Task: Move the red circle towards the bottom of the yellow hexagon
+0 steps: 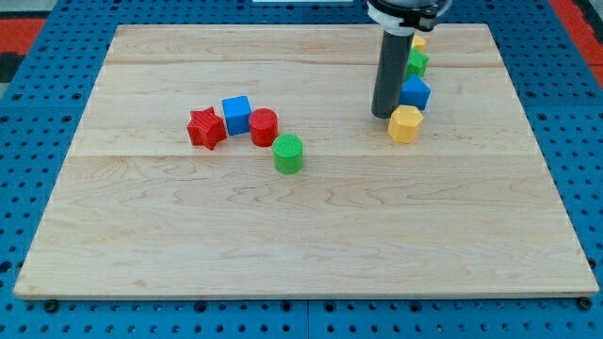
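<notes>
Your red circle [264,126] sits in the cluster on the view's left, touching the blue cube [236,114] on its upper left and the green cylinder [288,153] on its lower right; a red star [204,128] lies just beyond the cube. The yellow hexagon [404,123] is well apart, toward the view's right, at the bottom of a short line with a blue block [415,92], a green block [417,63] and a yellow block [418,42] behind it.

My tip [382,115] rests just beside the hexagon's left side, so it appears far from the circle you want pushed. The end effector is a bare rod: nothing to clench or release, and it grips nothing.

The counter [301,235] is pale wooden board, bare below the hexagon, which probably leaves room for the circle. Blue perforated panel [28,151] surrounds it.
</notes>
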